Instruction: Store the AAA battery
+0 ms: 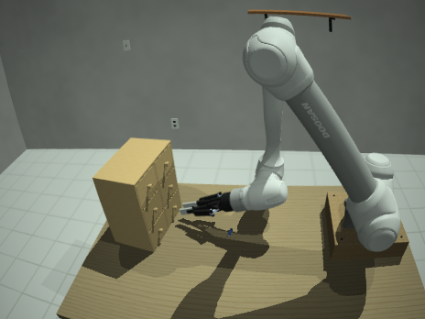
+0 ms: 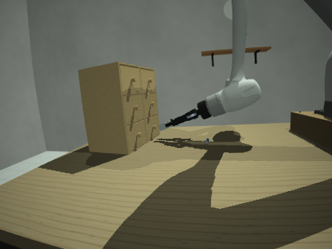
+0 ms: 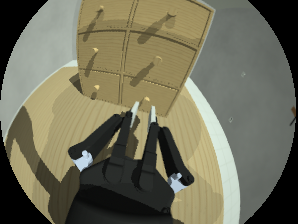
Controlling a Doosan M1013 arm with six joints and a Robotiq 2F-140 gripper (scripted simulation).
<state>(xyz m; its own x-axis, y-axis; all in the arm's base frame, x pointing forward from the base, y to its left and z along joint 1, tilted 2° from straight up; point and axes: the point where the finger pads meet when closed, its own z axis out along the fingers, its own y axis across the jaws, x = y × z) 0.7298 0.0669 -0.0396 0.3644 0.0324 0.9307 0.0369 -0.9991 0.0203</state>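
A small wooden chest [image 1: 120, 206] [image 2: 101, 107] has two columns of three drawers, and all of them look pushed in. The blue AAA battery [image 1: 230, 232] [image 2: 207, 140] lies on the table, in the arm's shadow; it is not visible in the wrist view. My gripper [image 1: 184, 208] [image 2: 164, 125] [image 3: 144, 109] is partly open, its fingers a small gap apart with nothing between them. The fingertips are close in front of the bottom right drawer [image 3: 164, 98] as the wrist view shows it, with its knob [image 3: 146, 99] just beyond the gap. The battery inside a drawer is hidden.
The other drawers' knobs stick out above and to the left in the wrist view, such as the middle left one. The arm's wooden base block [image 1: 366, 252] [image 2: 308, 130] stands at the table's far end from the chest. A shelf [image 1: 299, 14] [image 2: 222, 51] is on the wall.
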